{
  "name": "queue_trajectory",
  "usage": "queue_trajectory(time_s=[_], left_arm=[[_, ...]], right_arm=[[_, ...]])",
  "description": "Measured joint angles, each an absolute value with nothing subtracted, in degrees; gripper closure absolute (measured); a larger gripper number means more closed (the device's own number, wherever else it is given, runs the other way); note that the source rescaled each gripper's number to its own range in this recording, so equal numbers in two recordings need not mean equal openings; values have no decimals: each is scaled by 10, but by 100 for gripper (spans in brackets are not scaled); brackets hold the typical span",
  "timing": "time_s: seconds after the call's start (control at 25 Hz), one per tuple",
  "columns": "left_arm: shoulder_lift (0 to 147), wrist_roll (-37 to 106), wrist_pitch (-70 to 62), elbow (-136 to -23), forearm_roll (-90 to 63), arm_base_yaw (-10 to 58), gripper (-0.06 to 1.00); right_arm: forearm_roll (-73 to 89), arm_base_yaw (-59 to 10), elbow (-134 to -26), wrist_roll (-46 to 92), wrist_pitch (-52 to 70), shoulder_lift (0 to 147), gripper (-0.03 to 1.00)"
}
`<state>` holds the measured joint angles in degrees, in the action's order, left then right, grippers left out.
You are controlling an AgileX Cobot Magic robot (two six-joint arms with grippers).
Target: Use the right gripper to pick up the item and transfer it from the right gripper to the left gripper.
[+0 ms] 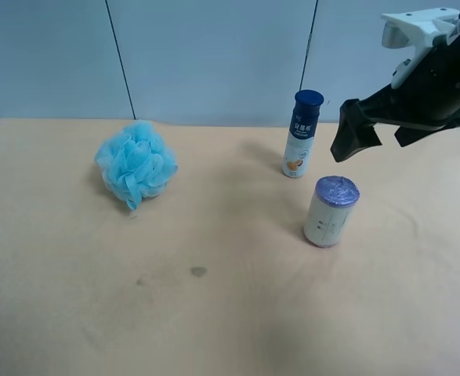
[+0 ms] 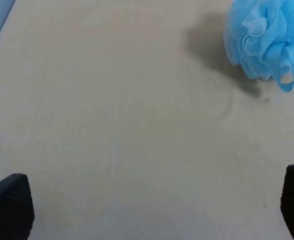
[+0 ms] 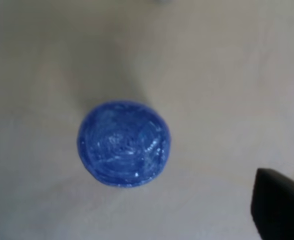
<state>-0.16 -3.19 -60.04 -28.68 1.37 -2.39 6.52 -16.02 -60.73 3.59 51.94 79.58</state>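
The right hand hangs in the air on its thick black arm, which has a white block near the wrist. Its two fingers are spread wide apart and hold nothing. In the right wrist view, the hand looks straight down on the roll, and one dark fingertip shows at each side of the picture. The hand does not touch the roll.

The left hand is spread wide too and is empty. It hovers over a bare part of the table, with the fluffy blue pouf a little way off.

The roll stands up on the table, just below the right hand. Its long way goes up and down. One purple end faces up at the hand and the other sits on the table. Its side is white with small dark marks.

Just behind the roll stands a slim white bottle with a dark blue cap. The two are close but not touching. The pouf lies well apart from them, toward the other side of the table.

The table is flat, smooth and light tan, with a small dark spot near the middle. Behind it is a pale blue-grey wall with thin dark lines running up it.
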Motion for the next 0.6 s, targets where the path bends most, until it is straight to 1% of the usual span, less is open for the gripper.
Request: queue_trajectory(time_s=[0.2, 0.6], left_arm=[[-2, -32, -600, -287, 14, -24, -5], [-2, -32, -600, -287, 14, -24, -5]], right_arm=[[65, -160, -582, 16, 503, 818, -3], [63, -170, -581, 0, 478, 900, -3]])
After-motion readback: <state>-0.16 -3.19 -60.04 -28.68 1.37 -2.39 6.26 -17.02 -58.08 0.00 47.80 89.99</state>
